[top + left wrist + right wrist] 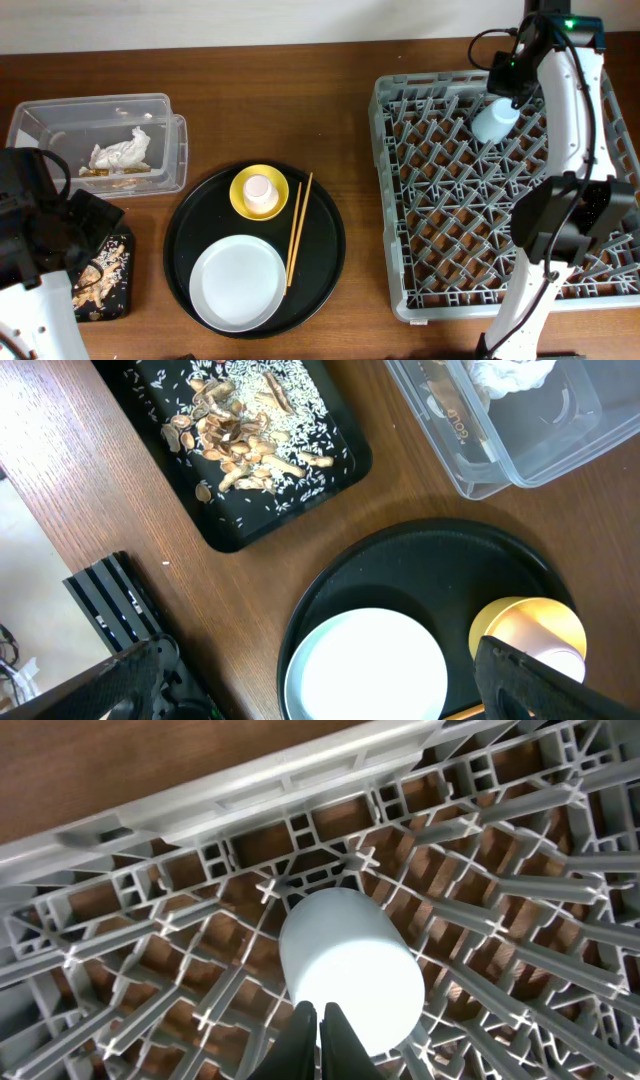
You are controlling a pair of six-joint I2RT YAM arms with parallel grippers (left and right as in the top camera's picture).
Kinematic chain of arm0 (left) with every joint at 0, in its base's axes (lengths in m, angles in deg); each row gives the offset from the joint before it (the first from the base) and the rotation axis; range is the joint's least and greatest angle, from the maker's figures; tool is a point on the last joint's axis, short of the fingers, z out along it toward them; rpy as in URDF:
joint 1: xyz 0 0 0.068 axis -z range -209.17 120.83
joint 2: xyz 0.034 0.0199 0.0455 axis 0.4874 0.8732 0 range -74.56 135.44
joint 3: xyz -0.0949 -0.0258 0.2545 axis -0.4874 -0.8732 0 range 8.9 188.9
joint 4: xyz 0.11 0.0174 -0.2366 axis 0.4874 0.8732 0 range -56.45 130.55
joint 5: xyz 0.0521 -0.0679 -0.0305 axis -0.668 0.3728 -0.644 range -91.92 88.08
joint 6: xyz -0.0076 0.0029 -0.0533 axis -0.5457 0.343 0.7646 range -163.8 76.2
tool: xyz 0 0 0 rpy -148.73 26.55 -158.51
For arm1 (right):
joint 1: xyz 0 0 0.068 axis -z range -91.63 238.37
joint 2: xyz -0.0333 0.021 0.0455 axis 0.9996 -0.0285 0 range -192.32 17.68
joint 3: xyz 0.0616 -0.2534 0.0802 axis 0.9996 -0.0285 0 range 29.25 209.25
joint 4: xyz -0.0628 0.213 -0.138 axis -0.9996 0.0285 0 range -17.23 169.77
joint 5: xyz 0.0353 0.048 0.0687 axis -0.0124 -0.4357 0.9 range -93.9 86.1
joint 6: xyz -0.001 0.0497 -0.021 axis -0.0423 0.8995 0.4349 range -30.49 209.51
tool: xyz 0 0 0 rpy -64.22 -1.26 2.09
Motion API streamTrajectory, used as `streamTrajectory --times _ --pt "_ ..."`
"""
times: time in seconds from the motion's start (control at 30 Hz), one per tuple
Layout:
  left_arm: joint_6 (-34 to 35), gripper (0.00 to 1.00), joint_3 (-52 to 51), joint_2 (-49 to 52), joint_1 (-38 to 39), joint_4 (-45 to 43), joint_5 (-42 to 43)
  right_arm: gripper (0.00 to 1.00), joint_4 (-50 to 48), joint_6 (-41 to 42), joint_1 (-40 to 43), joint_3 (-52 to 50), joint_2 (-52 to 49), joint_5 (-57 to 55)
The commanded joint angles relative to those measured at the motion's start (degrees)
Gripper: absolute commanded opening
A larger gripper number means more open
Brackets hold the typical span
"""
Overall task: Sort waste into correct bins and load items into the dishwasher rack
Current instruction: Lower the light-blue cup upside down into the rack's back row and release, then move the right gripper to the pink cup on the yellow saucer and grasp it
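The light blue cup (493, 120) lies tilted among the pegs at the back of the grey dishwasher rack (450, 250). My right gripper (506, 92) is shut on nothing; in the right wrist view its fingers (320, 1010) are at the cup (340, 950) over the rack (300, 790). My left gripper (90, 262) is open and empty above the flat black tray (112, 300) of food scraps (95, 285). The yellow bowl (243, 205) holds the cream-pink cup (259, 190). Beside it are the plate (238, 282) and chopsticks (298, 228). The napkin (120, 153) lies in the clear box (60, 115).
The bowl, plate and chopsticks sit on a large round black tray (320, 240). The left wrist view shows the scraps (240, 435) in the flat tray (185, 465), the round tray (400, 560), the plate (365, 665), the bowl (500, 620) and the left gripper (330, 690).
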Motion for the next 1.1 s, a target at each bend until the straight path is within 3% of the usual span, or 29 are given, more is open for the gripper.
streamTrajectory --times 0.0,0.57,0.77,0.9,1.07 --pt "-0.28 0.99 0.20 0.04 -0.35 0.04 -0.22 0.05 -0.11 0.79 0.15 -0.26 -1.46 -0.72" --pt "-0.28 0.99 0.20 0.04 -0.35 0.04 -0.22 0.05 0.52 1.70 0.15 -0.28 -6.29 -0.33" --pt "-0.28 0.99 0.20 0.04 -0.35 0.04 -0.22 0.04 0.74 1.70 0.15 -0.11 -3.78 0.61" --pt "-0.28 0.99 0.20 0.04 -0.35 0.04 -0.22 0.05 1.36 1.68 -0.13 1.20 1.38 7.43" --pt "-0.28 0.99 0.20 0.04 -0.35 0.04 -0.22 0.18 1.22 0.28 -3.50 1.44 9.25 22.40"
